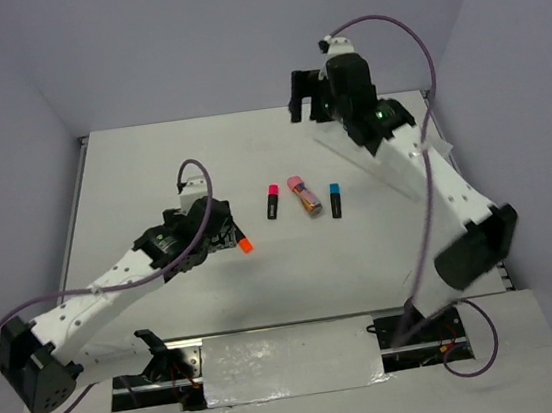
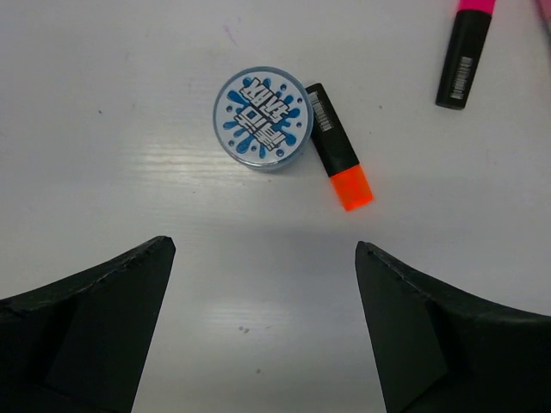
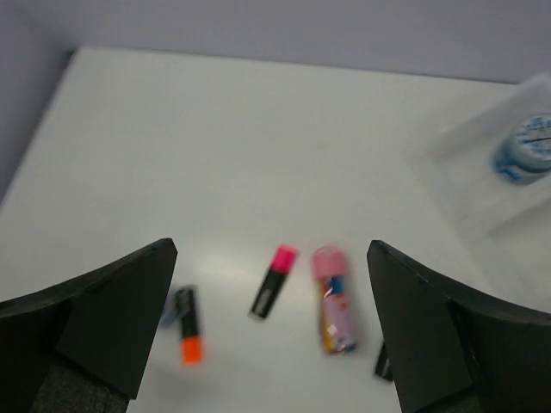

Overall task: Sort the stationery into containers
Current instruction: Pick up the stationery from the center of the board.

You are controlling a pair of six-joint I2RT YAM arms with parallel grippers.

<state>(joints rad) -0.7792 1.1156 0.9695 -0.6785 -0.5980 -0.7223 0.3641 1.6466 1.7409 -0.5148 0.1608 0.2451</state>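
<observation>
While the left pincer point(image 2: 263, 249) hangs over the desk point(image 2: 103, 155) with its fingers wide apart, the blue roll point(image 2: 258, 119) lies straight ahead of it, touching the orange-capped marker point(image 2: 337, 148) on its right; the marker's long axis points nearly toward this pincer, cap nearest; the right pincer point(image 3: 271, 249), also apart and empty, is well away near the tray point(image 3: 465, 189).

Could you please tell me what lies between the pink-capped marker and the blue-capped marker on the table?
The pink-capped tube lies between the pink-capped marker and the blue-capped marker, touching neither. The top external view shows this plainly.
</observation>
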